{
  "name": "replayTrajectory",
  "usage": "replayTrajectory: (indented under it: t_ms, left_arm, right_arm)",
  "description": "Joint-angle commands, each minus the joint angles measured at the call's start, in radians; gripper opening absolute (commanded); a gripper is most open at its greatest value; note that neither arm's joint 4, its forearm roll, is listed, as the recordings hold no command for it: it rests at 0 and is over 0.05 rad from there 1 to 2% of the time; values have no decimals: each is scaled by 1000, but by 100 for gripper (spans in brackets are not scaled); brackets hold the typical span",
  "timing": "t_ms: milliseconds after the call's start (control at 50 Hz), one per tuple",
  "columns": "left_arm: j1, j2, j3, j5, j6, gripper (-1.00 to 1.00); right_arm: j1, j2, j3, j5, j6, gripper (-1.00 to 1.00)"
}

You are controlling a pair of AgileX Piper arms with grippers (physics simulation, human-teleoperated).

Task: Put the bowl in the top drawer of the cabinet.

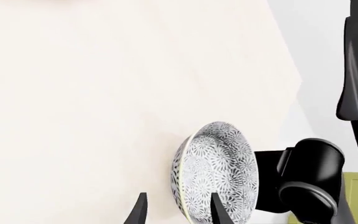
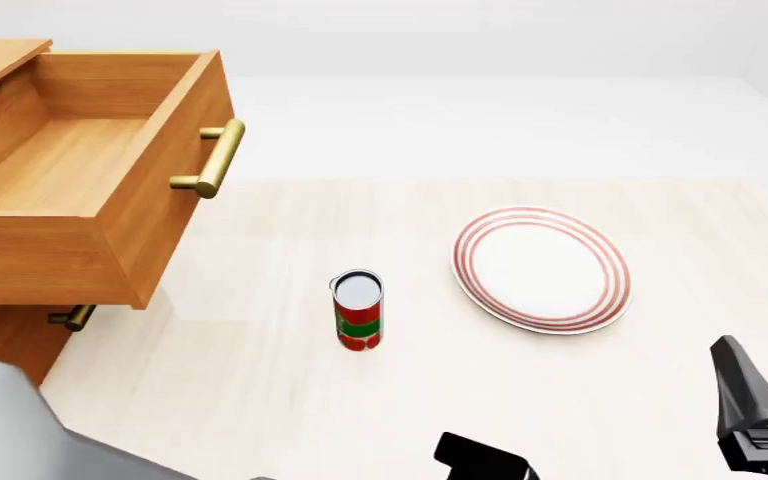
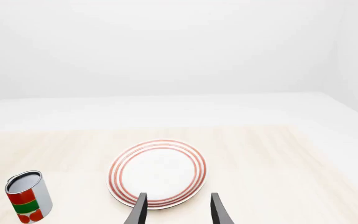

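The light-brown wooden cabinet (image 2: 4, 330) is seen at the far left of the front view, and its large box-shaped top drawer (image 2: 71, 180), fitted with a brass bar handle (image 2: 217, 158), is already pulled well out and shows nothing inside. The opening step is therefore judged done, and the step in hand is the approach to the bowl.

A flat white plate with red rings (image 2: 542, 268) lies right of centre on the pale wooden table (image 2: 251, 370), and a small red-and-green can (image 2: 357, 310) stands upright between plate and cabinet.

The round deep bowl with dense dark floral speckle (image 1: 215, 172) is shown only in the left wrist view, resting on the table close before the left gripper (image 1: 177, 210). One finger is overlapped with the bowl's rim, but contact cannot be confirmed. The fingers are held apart, nothing being clasped.

The right gripper (image 3: 177, 207) is pointed towards the plate, fingers likewise parted and empty.

Next, the rim should be straddled by the left fingers, closed upon, and the bowl lifted across to the drawer.
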Motion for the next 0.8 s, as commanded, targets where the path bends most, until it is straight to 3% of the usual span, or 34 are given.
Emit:
replayTrajectory:
  t_ms: [20,800]
  left_arm:
    - [-8,26,-8,-13,-13,100]
    - [-33,98,-27,-56,-51,100]
  right_arm:
    - [0,0,0,0,0,100]
    - [-4,-1,0,1,0,100]
